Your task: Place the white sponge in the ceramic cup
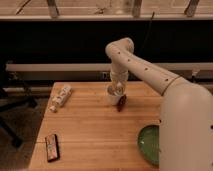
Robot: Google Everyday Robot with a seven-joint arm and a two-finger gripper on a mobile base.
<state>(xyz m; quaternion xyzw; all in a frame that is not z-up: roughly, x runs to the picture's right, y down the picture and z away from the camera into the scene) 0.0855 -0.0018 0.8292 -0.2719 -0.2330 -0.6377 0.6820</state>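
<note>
The gripper (118, 89) hangs right over the cup (114, 96) at the table's (90, 135) far edge. The sponge is probably inside or between the jaws, but it is hidden, and their state cannot be told. A good release needs the gripper centred over the rim, then lifted straight up.

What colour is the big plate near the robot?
Green. The plate shows in the camera view, at the table's right front; the gripper is over the ceramic cup.
</note>
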